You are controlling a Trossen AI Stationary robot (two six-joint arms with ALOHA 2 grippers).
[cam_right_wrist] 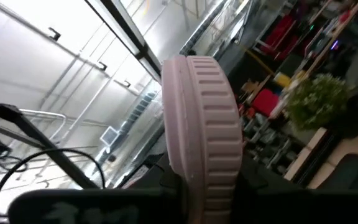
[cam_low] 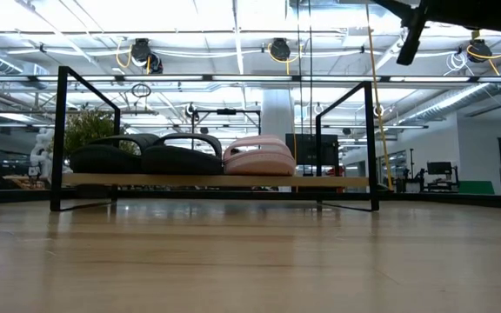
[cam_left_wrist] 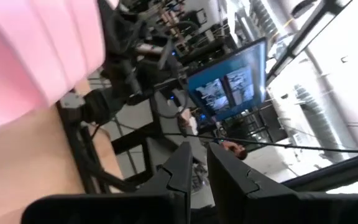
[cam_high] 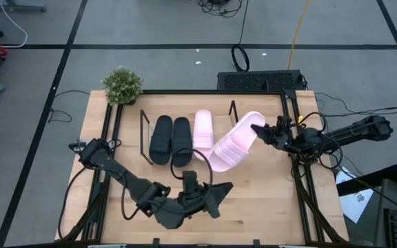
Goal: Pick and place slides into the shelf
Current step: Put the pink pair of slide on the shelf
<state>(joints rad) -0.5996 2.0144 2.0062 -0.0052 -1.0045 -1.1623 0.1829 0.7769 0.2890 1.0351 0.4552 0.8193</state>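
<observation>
Centre of the high view: right gripper (cam_high: 259, 129) clenched on the heel of the last pink slide (cam_high: 233, 145), held lifted and angled toward the shelf (cam_high: 143, 134), likely to drop beside three slides already in. Left gripper (cam_high: 219, 189) nearly shut, empty, lower centre.

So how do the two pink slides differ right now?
The pink slide on the shelf lies flat and straight beside the black pair; the other pink slide is angled, one end pinched in the right hand, not yet shelved. Both share colour and shape.
</observation>
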